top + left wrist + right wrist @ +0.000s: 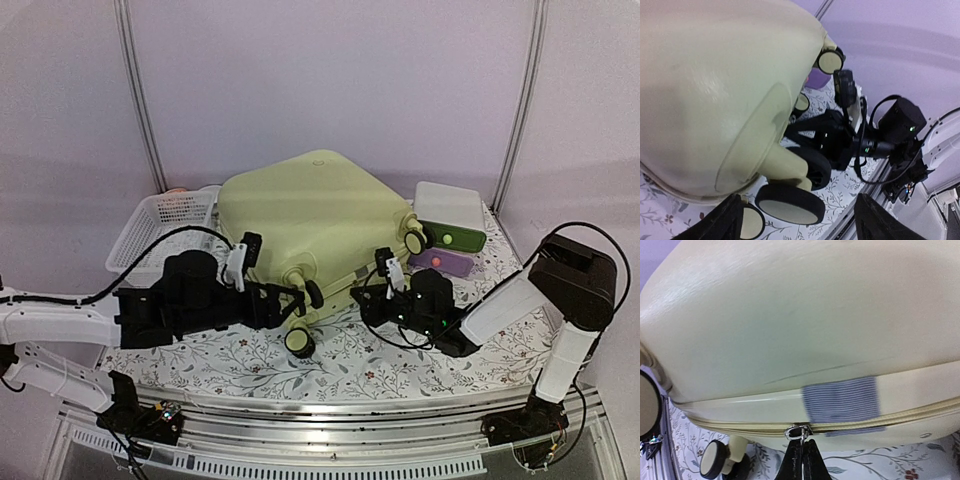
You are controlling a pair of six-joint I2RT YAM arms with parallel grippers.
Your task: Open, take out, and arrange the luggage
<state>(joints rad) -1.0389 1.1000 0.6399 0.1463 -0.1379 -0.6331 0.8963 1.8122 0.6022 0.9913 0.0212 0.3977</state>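
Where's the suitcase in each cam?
Top external: luggage mid-table, centre of frame.
Left wrist: fills upper left.
Right wrist: fills most of frame; zipper pull at bottom centre.
Shared landmark: its black-and-green wheels.

luggage (300, 215) in the middle, basket (160, 232) left, box (450, 212) right
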